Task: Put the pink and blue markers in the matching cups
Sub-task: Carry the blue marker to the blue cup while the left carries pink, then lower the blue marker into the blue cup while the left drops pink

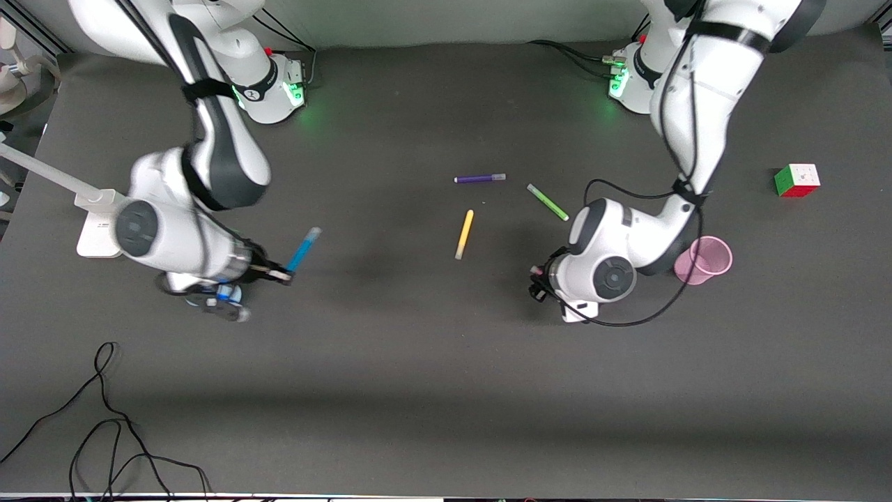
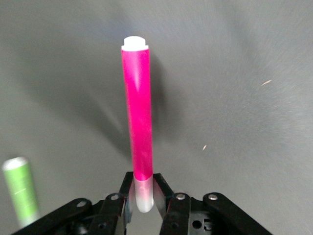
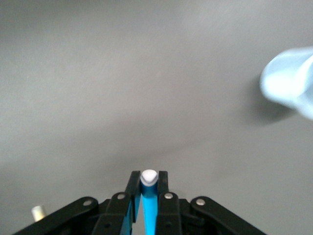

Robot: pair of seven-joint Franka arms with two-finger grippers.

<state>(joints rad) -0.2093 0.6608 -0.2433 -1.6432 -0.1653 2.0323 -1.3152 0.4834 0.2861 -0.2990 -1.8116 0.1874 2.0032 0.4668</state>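
Observation:
My right gripper (image 1: 282,274) is shut on the bright blue marker (image 1: 304,249), which slants up out of its fingers above the table; the right wrist view shows the marker's white tip (image 3: 149,177) between the pads. The pale blue cup (image 3: 291,83) stands close by, mostly hidden under the right arm in the front view (image 1: 224,293). My left gripper (image 1: 535,280) is shut on the pale cap of the pink marker (image 2: 138,122), low over the table. The pink cup (image 1: 704,260) stands beside the left arm, toward that arm's end of the table.
A purple pen (image 1: 479,178), a green pen (image 1: 548,202) and a yellow pen (image 1: 464,234) lie mid-table. The green pen also shows in the left wrist view (image 2: 20,193). A puzzle cube (image 1: 796,180) sits past the pink cup. A white lamp base (image 1: 94,223) and loose cables (image 1: 104,418) lie at the right arm's end.

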